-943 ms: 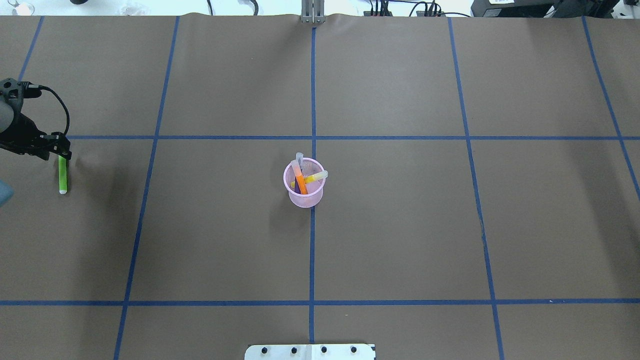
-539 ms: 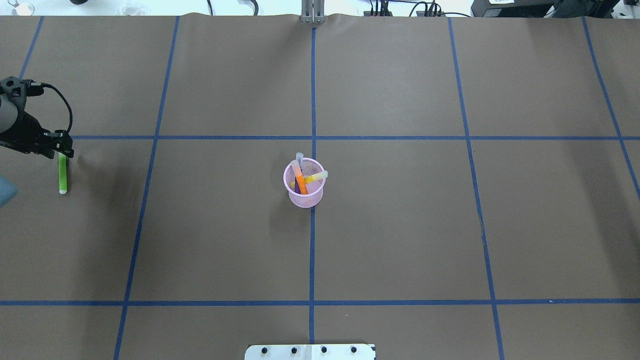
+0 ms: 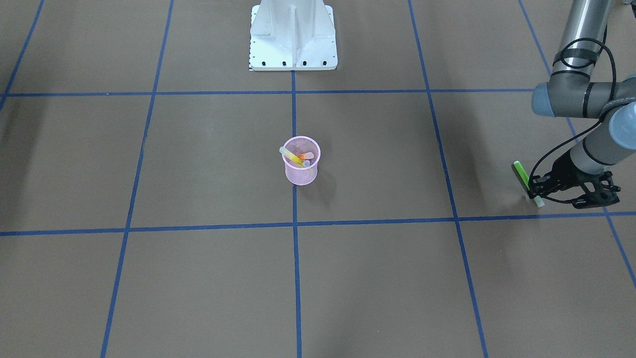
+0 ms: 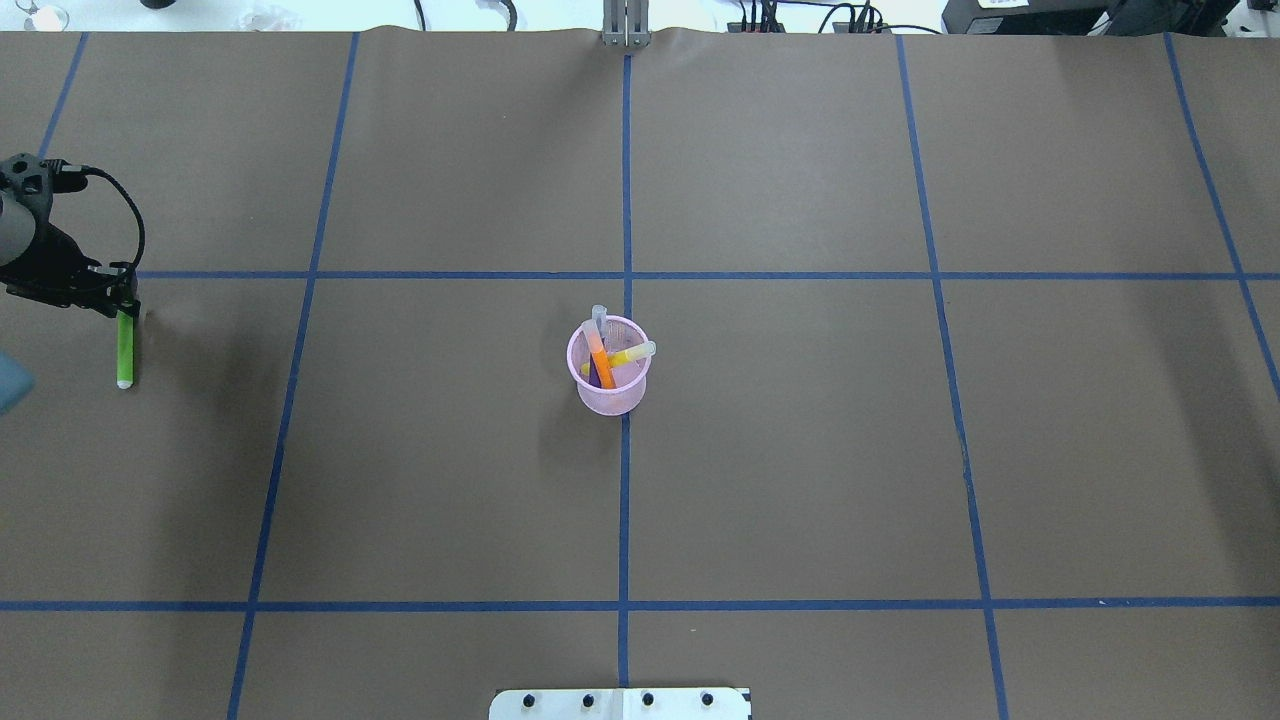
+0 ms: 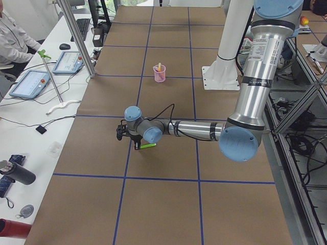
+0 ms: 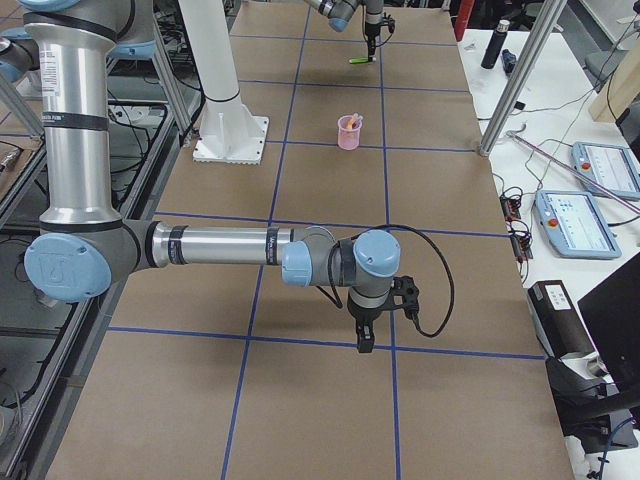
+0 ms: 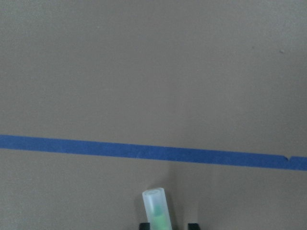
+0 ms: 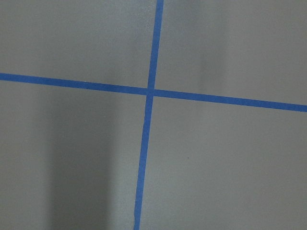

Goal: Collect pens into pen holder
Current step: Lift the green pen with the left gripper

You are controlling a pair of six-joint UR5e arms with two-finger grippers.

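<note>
My table (image 4: pixel 800 450) is covered in brown paper with a blue tape grid (image 4: pixel 624 500). The pink mesh pen holder (image 4: pixel 610 395) stands dead centre, right on a tape line. A green pen (image 4: pixel 124 350) lies way off by the left edge. My white base plate (image 4: pixel 620 703) sits at the near edge, in the middle.

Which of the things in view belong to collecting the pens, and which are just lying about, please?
Job in hand:
- slim bright green pen
- left gripper, jaws astride that pen's end
- pink wire-mesh cylindrical cup, holding an orange pen and a yellow pen

Just lying about:
- white metal base plate
- blue tape grid lines
</note>
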